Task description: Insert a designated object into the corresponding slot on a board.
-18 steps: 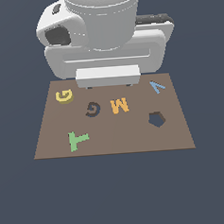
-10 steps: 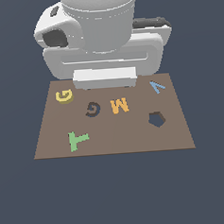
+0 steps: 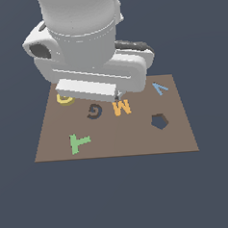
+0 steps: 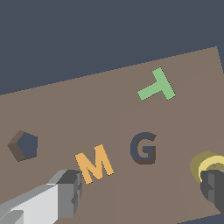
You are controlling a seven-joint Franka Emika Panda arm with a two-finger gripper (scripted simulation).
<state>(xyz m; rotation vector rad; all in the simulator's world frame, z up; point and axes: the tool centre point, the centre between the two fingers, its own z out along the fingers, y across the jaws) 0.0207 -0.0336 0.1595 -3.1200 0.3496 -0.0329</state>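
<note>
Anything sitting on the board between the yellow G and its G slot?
Nothing visible. The yellow G lies beside the G-shaped recess with only bare board between them. The orange M is on the recess's far side, the green T off the line.

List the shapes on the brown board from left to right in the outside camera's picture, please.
yellow G (partly hidden by the arm) → green T → dark G-shaped slot → orange M → dark pentagon recess → blue shape.
</note>
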